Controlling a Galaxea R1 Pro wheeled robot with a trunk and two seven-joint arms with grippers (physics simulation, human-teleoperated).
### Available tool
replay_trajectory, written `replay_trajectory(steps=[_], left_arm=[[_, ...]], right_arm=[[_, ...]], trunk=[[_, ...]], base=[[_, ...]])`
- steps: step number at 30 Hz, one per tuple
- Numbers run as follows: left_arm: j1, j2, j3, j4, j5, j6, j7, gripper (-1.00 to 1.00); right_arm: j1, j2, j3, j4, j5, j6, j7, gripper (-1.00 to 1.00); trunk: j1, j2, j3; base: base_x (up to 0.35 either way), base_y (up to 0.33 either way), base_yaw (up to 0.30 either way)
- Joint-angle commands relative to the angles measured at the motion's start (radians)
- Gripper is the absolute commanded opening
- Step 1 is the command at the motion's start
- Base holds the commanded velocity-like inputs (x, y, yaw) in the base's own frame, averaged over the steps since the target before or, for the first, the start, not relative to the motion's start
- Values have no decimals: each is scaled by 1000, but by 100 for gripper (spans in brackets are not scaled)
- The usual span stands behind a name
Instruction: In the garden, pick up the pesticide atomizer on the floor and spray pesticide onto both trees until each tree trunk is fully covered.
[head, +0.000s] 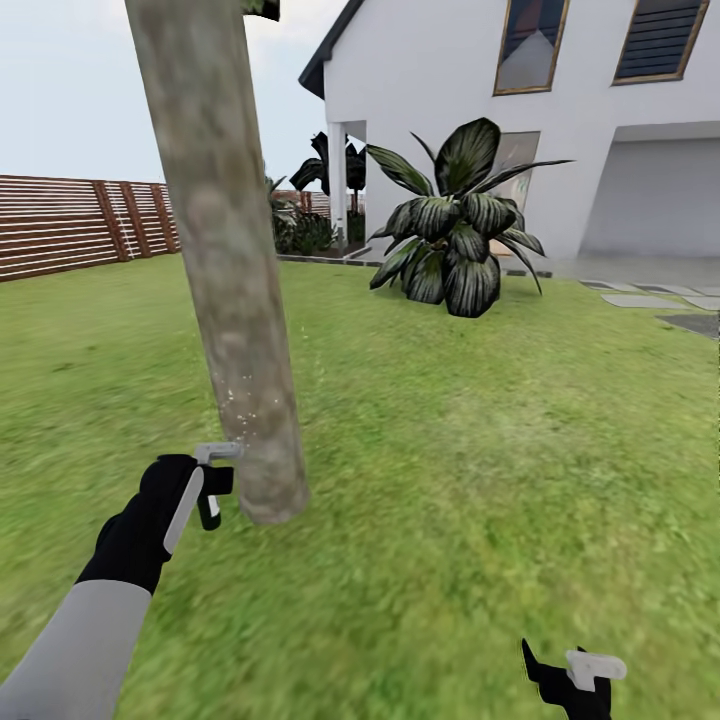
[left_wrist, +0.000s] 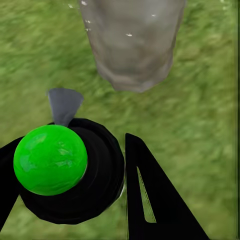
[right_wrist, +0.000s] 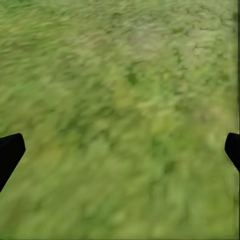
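A thick mottled grey-brown tree trunk (head: 225, 260) rises slanted from the lawn at the left of the head view. Tiny white pesticide specks (head: 245, 400) dot its lower part. My left gripper (head: 212, 482) is just left of the trunk's base, shut on the pesticide atomizer (head: 210, 512), a small dark bottle. In the left wrist view the atomizer (left_wrist: 95, 175) is black and round with a bright green ball on top, and the trunk (left_wrist: 132, 45) stands close ahead with specks on it. My right gripper (head: 575, 675) hangs low at the right over grass, open and holding nothing.
A broad-leaved striped plant (head: 450, 235) stands in front of the white house (head: 580, 120). A brown slat fence (head: 70, 222) runs along the far left. Grey stepping stones (head: 650, 298) lie at the far right. Green lawn (head: 480, 480) spreads around the trunk.
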Motion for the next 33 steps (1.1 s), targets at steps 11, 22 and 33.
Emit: replay_trajectory(steps=[11,22,33], left_arm=[[-7,-4,-20,-47,2,9,3,-100],[-15,-55,-9,-128,5,21,3,-100],[-48,-86,-5,-186,8,28,1,-100]], right_arm=[[0,0,0,0,1,0,-1,100],[0,0,-1,0,1,0,0,100],[0,0,-1,0,1,0,0,100]], trunk=[[0,0,0],[0,0,0],[0,0,0]], base=[[-5,-216,137],[-1,-2,4],[-105,0,0]])
